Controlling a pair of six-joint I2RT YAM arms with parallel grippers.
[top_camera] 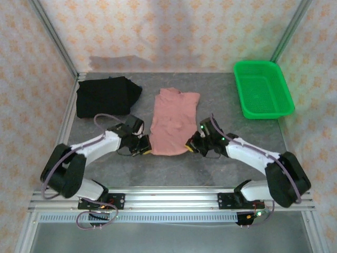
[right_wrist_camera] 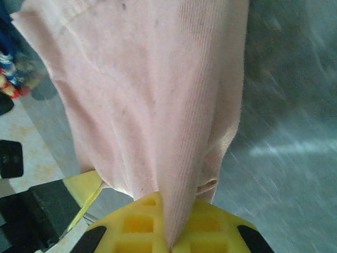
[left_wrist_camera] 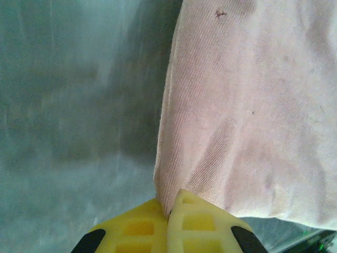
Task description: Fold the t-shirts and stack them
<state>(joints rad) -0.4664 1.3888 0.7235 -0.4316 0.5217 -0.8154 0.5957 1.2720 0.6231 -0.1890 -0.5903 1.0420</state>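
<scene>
Pink t-shirt [top_camera: 175, 122]: laid out at the middle of the desk [top_camera: 221, 158] as a long narrow strip, its near edge turned toward the arm bases.
Black t-shirt [top_camera: 107, 96]: set down at the far left of the desk, well apart from the pink one; whether it is neatly folded cannot be told.
Green basket [top_camera: 261, 89]: placed at the far right, apart from both shirts.
Left jaws: clenched on the near left corner of the pink t-shirt; in the left wrist view a thin edge of cloth is pinched between the yellow pads [left_wrist_camera: 142, 226].
Right jaws: clenched on the near right corner; in the right wrist view a raised ridge of cloth is drawn down into the pads [right_wrist_camera: 210, 221].
Step judged: the near edge is gripped at both corners, probably so that it can be carried over toward the far end.
Risk, slip: very little cloth is held on the left, so the corner could be pulled free once the weight is taken.
Risk, layers: only the upper layer may have been caught, and the strip could then be opened instead of folded.
Risk, skew: if the corners are raised unevenly, a crooked fold would be laid.
Risk, crease: the ridge gathered on the right could be pressed into the fold.
</scene>
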